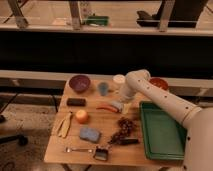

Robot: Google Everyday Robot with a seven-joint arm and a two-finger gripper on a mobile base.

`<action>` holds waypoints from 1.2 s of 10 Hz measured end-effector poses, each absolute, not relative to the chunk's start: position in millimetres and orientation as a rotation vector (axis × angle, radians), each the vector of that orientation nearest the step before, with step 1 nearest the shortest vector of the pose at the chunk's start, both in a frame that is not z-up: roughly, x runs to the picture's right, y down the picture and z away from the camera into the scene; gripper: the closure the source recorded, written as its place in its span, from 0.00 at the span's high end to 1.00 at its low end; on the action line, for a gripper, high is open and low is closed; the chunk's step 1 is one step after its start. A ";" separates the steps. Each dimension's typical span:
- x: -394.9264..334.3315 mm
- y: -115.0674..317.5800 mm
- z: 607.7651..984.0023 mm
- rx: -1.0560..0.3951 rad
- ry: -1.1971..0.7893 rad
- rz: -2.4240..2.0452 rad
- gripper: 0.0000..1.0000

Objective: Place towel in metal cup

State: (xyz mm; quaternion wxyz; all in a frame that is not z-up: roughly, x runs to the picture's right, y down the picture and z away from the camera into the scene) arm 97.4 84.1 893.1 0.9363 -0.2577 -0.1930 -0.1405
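Note:
A red chili lies near the middle of the wooden table (102,122). My gripper (120,102) hangs straight down at the end of the white arm (150,92), right at the chili's right end and touching or nearly touching it. The jaws are open, and I see nothing lifted. A small silver and dark object near the front edge looks like the metal cup (101,153), far from the gripper.
A purple bowl (80,83), blue cup (103,88), white cup (119,79) and red bowl (159,83) line the back. A green tray (162,131) fills the right side. A dark block (76,102), banana (64,124), orange fruit (81,116), blue pad (89,134), grapes (123,131) and fork (77,149) lie around.

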 end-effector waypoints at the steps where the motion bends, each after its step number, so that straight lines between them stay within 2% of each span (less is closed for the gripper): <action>1: 98.6 84.8 896.1 -0.529 -0.395 -0.284 0.80; 2: 98.8 84.7 897.0 -0.531 -0.400 -0.284 0.75; 5: 97.8 87.0 899.0 -0.537 -0.417 -0.287 0.49; 9: 89.3 87.5 895.5 -0.533 -0.444 -0.301 0.06; 10: 89.2 86.9 893.2 -0.528 -0.448 -0.300 0.01; 12: 89.8 82.7 885.8 -0.510 -0.454 -0.297 0.00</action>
